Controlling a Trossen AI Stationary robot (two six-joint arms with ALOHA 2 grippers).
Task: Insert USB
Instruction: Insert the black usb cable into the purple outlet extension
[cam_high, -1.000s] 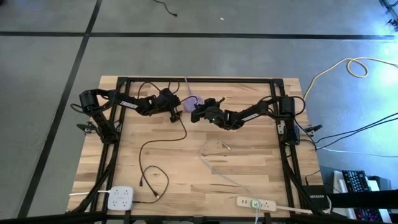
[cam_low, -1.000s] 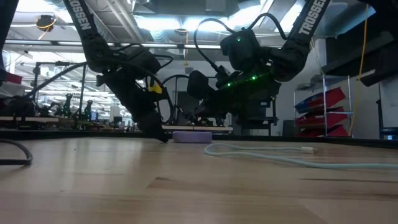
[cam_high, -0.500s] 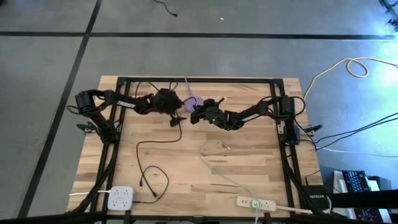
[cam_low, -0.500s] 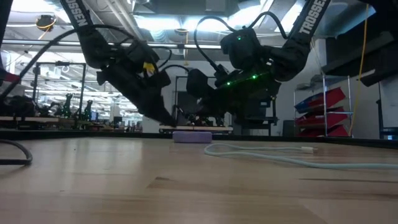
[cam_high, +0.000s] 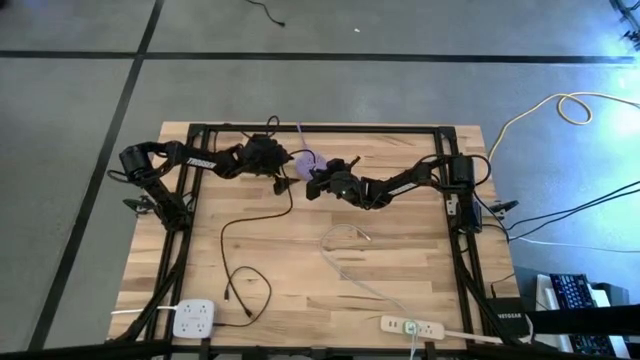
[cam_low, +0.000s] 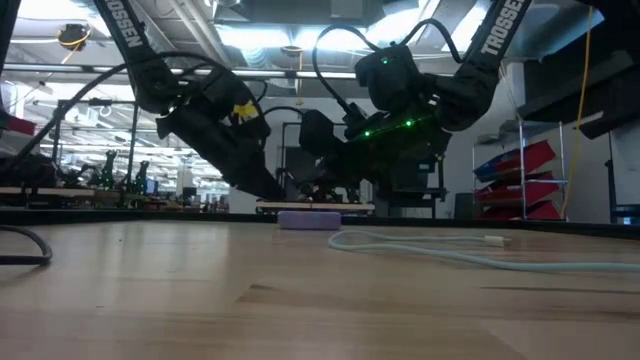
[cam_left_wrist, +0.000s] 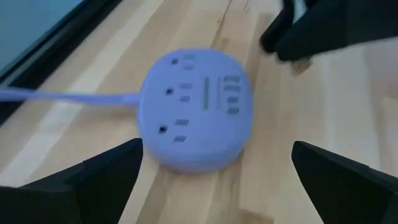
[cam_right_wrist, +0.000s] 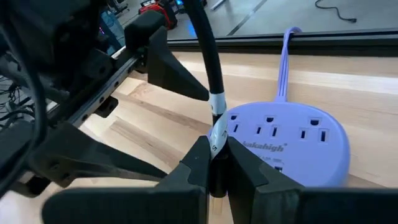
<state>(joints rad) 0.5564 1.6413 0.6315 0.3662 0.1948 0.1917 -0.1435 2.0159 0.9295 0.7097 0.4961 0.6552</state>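
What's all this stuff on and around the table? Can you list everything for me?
Purple power strip: one, rounded, far middle of the table, between the two grippers.
Black cable: one, running from the right gripper across the table's left half; its end is pinched in that gripper.
White cable: one, loose on the middle of the table.
White power cube: one, near left corner.
White power strip: one, long, near edge on the right.
Yellow cable: one, coiled on the floor to the right.
Table: one, light wood.
Left gripper: open, hovering by the purple power strip.
Right gripper: shut on the black cable, beside the strip.
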